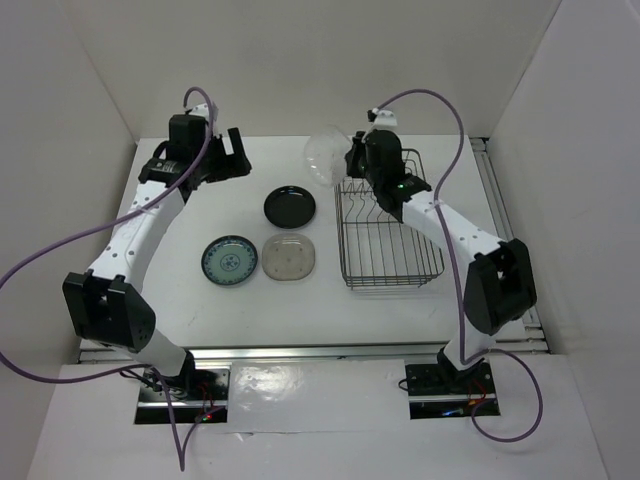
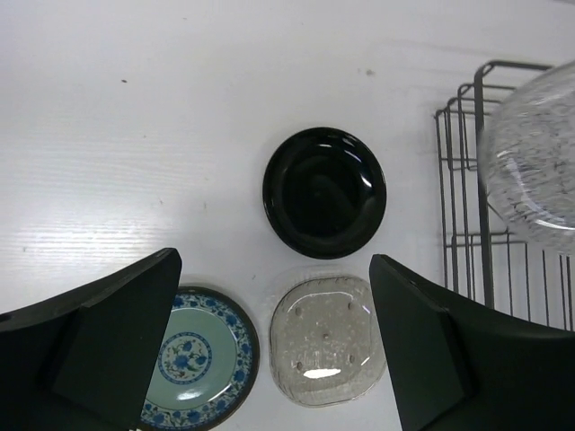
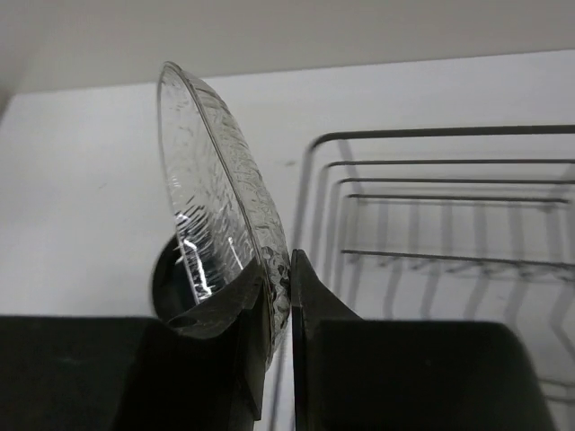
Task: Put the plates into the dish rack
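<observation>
Held on edge in my right claw [image 3: 278, 265], the clear plate [image 3: 211, 180] hangs just beside the far left corner of the dish rack [image 3: 431, 180]. Its rim wires and divider prongs stand in the way (from above the basket is open). Below my wide-spread left claw [image 2: 274, 260], the black plate [image 2: 324, 191], patterned plate [image 2: 193, 359] and beige plate [image 2: 328, 339] crowd the bench [image 2: 135, 135]. Leftward the bench lies open.

Black plate [image 2: 324, 191], blue-floral plate [image 2: 202, 359], clear plate [image 3: 211, 197]
</observation>
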